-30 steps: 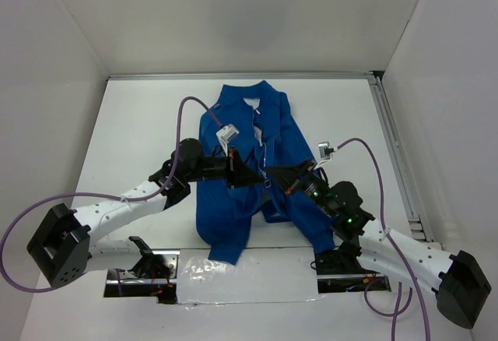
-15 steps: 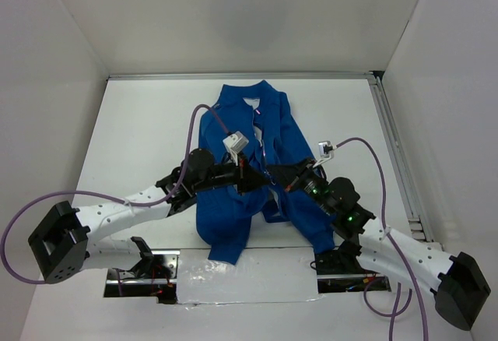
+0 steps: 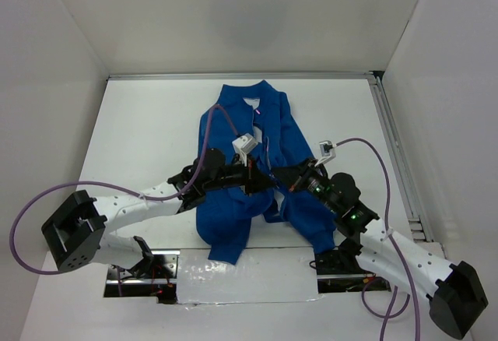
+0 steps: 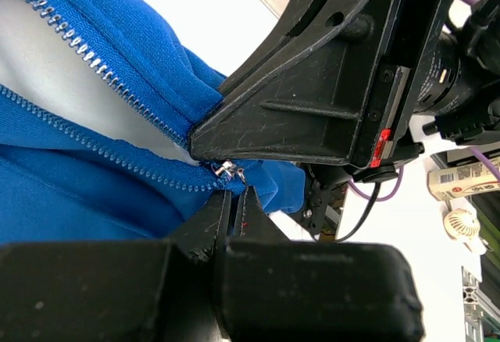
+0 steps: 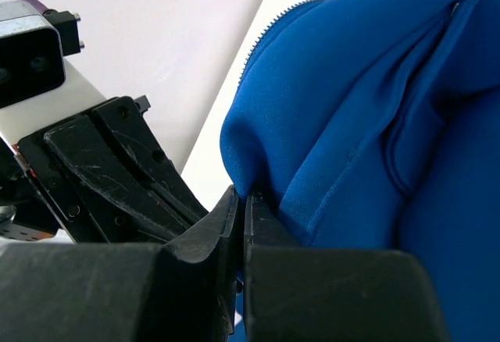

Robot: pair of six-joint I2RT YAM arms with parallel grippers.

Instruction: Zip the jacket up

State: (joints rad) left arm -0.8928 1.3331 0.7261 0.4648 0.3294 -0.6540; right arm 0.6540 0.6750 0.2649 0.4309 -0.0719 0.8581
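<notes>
The left gripper (image 3: 255, 179) has travelled across the jacket (image 3: 229, 220) toward the right gripper (image 3: 275, 177). The strip of blue fabric that lay between the two sets of jaws a second ago has closed up, and their tips now nearly meet. Behind its jaws, the left arm (image 3: 140, 205) has stretched further out. The right arm (image 3: 405, 255) has shifted a little, its jaws edging to the right.

One blue jacket (image 3: 268, 115), two robot arms (image 3: 132, 209) (image 3: 405, 251), two claws (image 4: 235, 201) (image 5: 241, 201), one white table (image 3: 140, 123).
</notes>
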